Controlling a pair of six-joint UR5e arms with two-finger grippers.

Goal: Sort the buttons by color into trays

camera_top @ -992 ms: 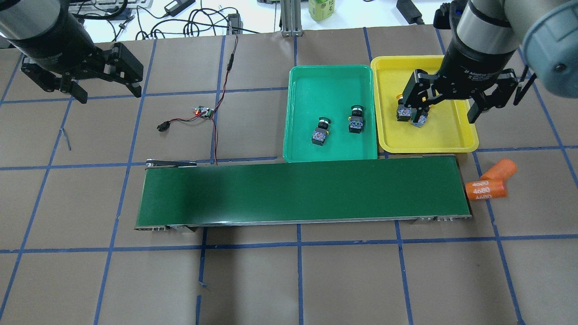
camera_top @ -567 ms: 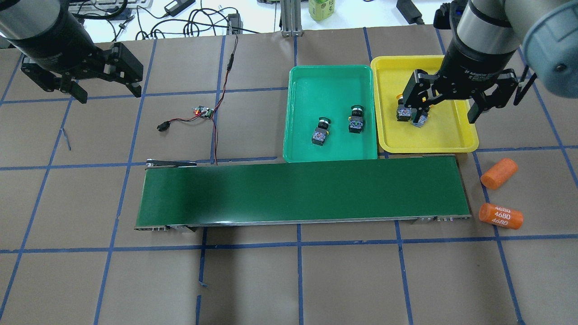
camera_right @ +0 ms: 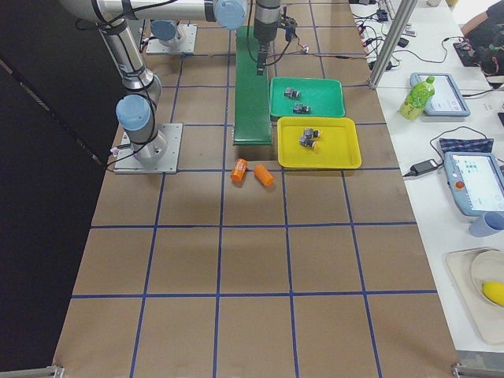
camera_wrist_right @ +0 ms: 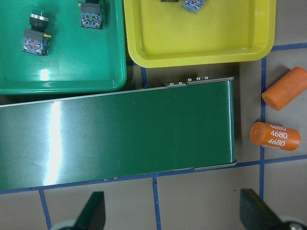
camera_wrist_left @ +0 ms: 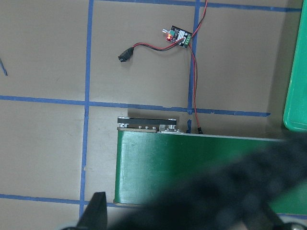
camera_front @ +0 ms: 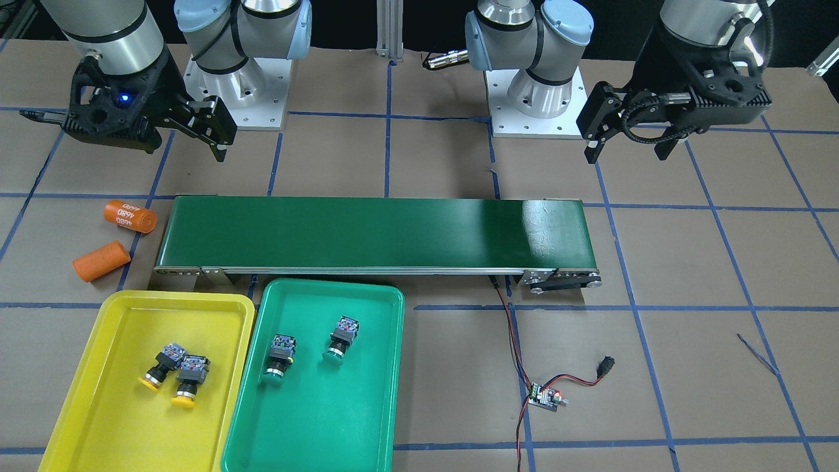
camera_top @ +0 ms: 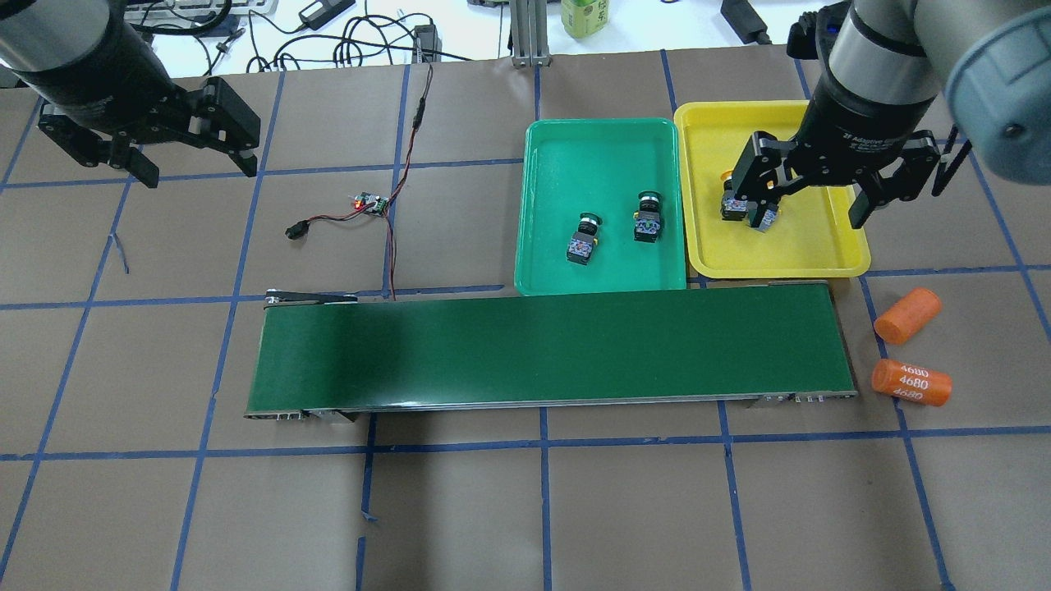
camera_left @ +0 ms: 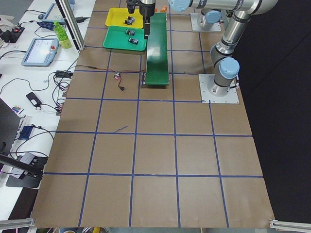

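Two yellow buttons (camera_front: 160, 364) (camera_front: 190, 378) lie side by side in the yellow tray (camera_front: 118, 419). Two green buttons (camera_front: 278, 357) (camera_front: 341, 337) lie in the green tray (camera_front: 328, 419). In the overhead view my right gripper (camera_top: 800, 205) hangs open and empty above the yellow tray (camera_top: 821, 246) and partly hides the yellow buttons (camera_top: 731, 205). The green buttons (camera_top: 583, 244) (camera_top: 647, 222) show in the green tray (camera_top: 599, 156). My left gripper (camera_top: 199, 172) is open and empty, high over the far left of the table.
A long dark green conveyor belt (camera_top: 550, 349) lies in front of the trays. Two orange cylinders (camera_top: 907, 316) (camera_top: 911, 383), one marked 4680, lie past its right end. A small circuit board (camera_top: 369, 203) with red-black wires lies left of the green tray.
The orange cylinder marked 4680 has rolled away from the other one toward the robot's side and now lies apart. My right gripper has hardly moved. The left arm has not moved.
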